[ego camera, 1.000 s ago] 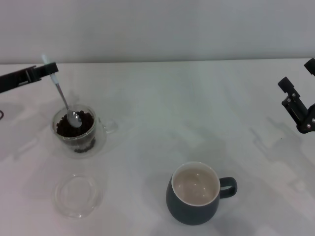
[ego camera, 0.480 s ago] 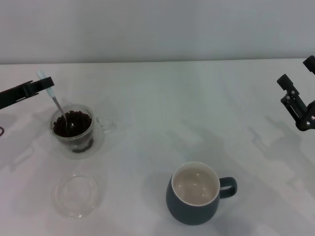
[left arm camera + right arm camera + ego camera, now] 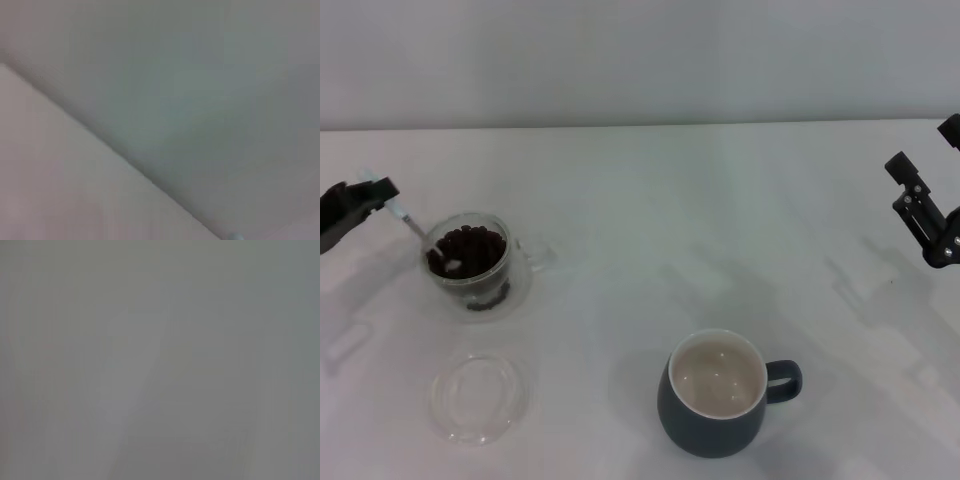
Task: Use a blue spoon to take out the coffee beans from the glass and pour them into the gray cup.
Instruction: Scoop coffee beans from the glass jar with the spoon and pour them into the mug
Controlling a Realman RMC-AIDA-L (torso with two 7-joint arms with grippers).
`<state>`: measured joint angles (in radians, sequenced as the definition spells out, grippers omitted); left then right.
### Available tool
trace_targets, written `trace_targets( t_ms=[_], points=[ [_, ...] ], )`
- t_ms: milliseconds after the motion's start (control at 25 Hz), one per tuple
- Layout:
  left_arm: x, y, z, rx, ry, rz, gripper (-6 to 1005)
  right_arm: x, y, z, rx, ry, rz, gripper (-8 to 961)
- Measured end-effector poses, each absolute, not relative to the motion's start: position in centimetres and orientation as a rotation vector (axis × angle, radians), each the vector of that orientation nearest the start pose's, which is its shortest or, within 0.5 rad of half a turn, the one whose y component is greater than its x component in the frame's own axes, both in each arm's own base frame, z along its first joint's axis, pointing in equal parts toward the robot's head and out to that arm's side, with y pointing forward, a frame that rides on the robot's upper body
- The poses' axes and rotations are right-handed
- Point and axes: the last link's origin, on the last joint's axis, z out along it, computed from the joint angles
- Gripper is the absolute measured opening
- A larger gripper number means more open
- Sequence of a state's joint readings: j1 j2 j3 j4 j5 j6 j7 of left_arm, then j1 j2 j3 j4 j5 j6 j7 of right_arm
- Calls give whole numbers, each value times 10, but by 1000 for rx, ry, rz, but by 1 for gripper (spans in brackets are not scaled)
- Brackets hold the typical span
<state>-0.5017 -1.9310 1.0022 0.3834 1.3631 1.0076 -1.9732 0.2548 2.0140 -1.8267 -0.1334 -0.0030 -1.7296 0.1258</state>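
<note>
Beside the glass [image 3: 472,262], left tool [image 3: 372,192] clenched on blue spoon [image 3: 402,214], bowl among coffee beans [image 3: 470,250]

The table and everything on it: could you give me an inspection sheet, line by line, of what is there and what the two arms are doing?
Surface: white table, bare in the middle.
Glass: at the robot's left, upright, holding beans.
Spoon: slanted, its bowl end down in the beans, its handle end in the left gripper.
Cup: near the front, upright, cream inside, no beans seen in it.
Clutter: a shallow clear dish in front of the glass.
Left gripper: at the left edge beside the glass, shut on the spoon.
Right gripper: raised at the right edge, away from everything, holding nothing.
Cables: nothing seen.
Surroundings: plain pale wall behind the table.
</note>
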Motion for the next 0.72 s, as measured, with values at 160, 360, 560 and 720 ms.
trace_targets(
  t_ms=[160,360,560,720],
  points=[
    [-337,366,28,-1717,-1755,-1014,126,313,245,21,-1758,-2,934,580],
    [-339,362,29,-1676,-1798,-1061,126,313,245,22,-1757,-2,933,579],
    [-345,353,31,-1599,-1834,-1147,125,313,246,23,-1751,-3,931,579],
    [-349,347,33,-1548,-1854,-1196,125,313,246,24,-1749,-4,931,579]
  ],
)
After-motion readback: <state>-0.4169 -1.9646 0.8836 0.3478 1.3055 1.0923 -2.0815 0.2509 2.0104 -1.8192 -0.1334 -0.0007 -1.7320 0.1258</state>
